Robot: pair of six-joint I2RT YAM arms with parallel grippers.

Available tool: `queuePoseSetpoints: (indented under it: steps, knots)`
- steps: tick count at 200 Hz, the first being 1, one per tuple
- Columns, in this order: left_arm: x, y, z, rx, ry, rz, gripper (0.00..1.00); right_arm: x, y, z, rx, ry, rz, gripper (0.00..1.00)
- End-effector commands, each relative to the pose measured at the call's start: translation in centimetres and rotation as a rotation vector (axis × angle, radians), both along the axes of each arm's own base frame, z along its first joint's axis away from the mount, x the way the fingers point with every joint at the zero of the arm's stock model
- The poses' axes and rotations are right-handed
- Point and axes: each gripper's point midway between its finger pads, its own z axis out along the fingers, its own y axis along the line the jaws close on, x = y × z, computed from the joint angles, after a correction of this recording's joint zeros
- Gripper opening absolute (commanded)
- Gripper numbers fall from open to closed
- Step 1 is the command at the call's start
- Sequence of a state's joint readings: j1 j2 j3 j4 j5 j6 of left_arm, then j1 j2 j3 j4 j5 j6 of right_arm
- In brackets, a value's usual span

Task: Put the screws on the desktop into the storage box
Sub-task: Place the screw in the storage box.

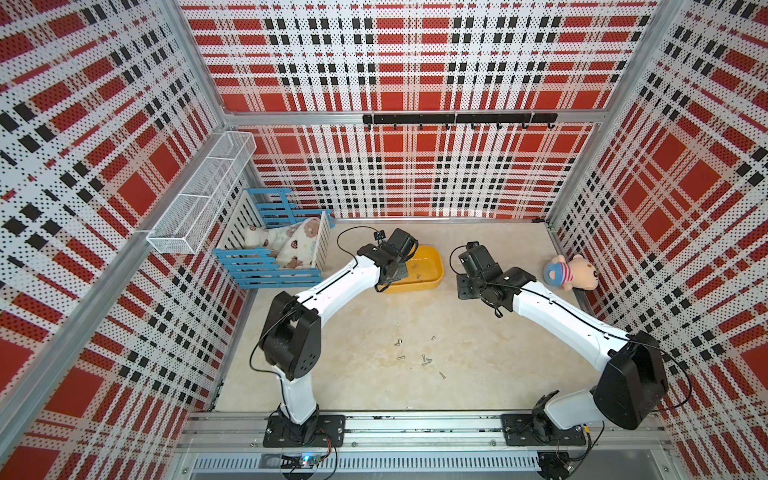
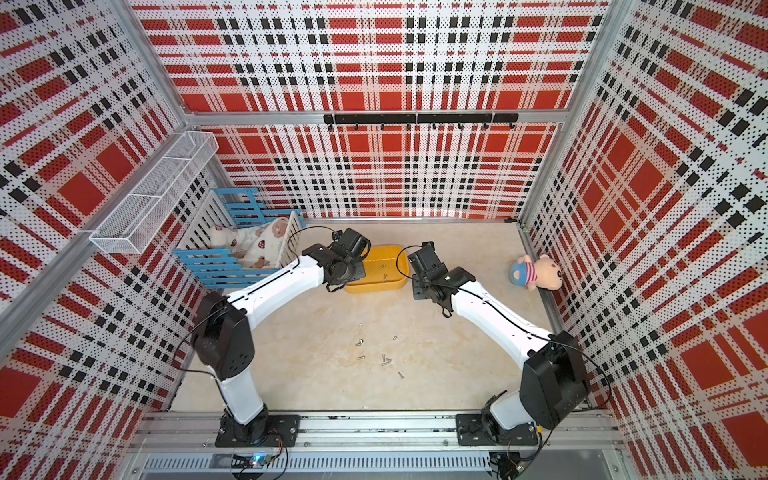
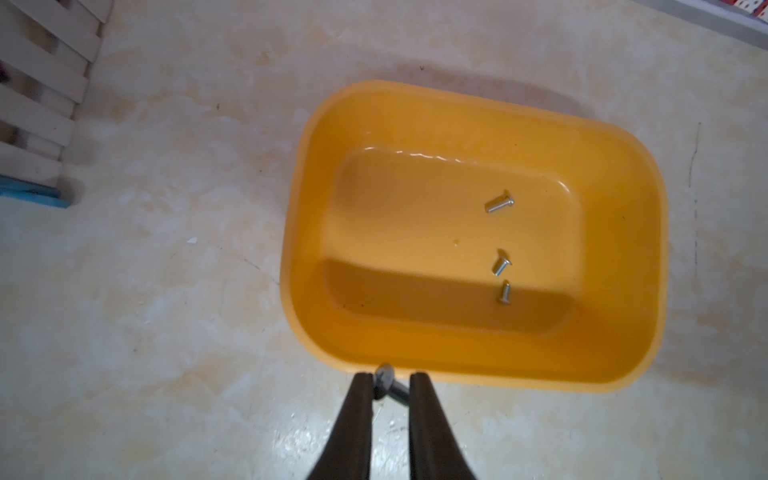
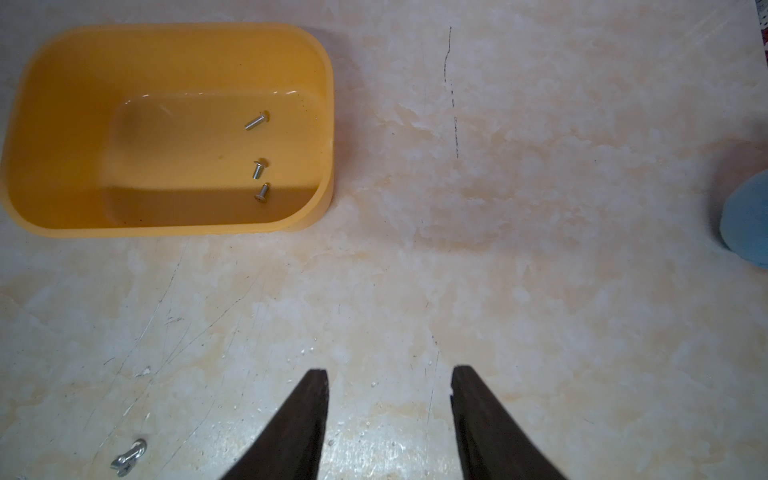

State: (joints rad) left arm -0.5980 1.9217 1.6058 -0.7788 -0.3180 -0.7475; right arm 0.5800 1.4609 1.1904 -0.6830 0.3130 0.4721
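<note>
Silver-grey and tiny, one round-headed metal screw (image 3: 385,375) is pinched crookedly at the very tips of the left gripper (image 3: 390,378), whose jaws are nearly shut on it. In the left wrist view it hangs right at the near rim of the shallow yellow plastic storage box (image 3: 307,232) rather than clearly over its floor. That is the main hazard as I judge it: opening here could drop the screw onto the lip or just outside, and its round head would let it roll away across the hard beige marbled stone-look desk (image 1: 478,386). The skewed hold is a second worry, since so small a part gripped at an angle may twist free before the arm reaches the middle of the box. Three screws (image 3: 498,203) already lie inside the storage box, towards one side; a handful more (image 1: 424,360) are scattered on the desk nearer the arm bases, well apart from the box. The right gripper (image 4: 390,372) hangs about half open and empty above bare desk, with a loose screw or two (image 4: 129,455) off to one side of it. It is beside the box and not blocking it. A blue-and-white slatted crate (image 1: 266,270) holding soft toys, a white wire-mesh basket (image 1: 199,199) on the wall and a peach plush toy (image 1: 582,274) in a striped blue cap all stand clear of the path.
</note>
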Motion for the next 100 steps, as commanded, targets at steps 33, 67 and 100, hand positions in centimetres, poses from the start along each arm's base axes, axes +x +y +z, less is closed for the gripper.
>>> queuePoseSetpoints:
  steps: [33, 67, 100]
  knots:
    - [4.6, -1.5, -3.5, 0.017, 0.031, -0.023, 0.18, 0.7, 0.2, 0.3, 0.004, -0.009, -0.002, 0.54]
    - [5.6, -1.9, -7.0, 0.024, 0.086, -0.027, 0.18, 0.8, 0.3, 0.0, 0.006, -0.005, -0.003, 0.54]
    - [6.0, -1.7, -9.3, 0.034, 0.122, -0.022, 0.18, 0.9, 0.6, -0.4, 0.012, 0.004, 0.004, 0.54]
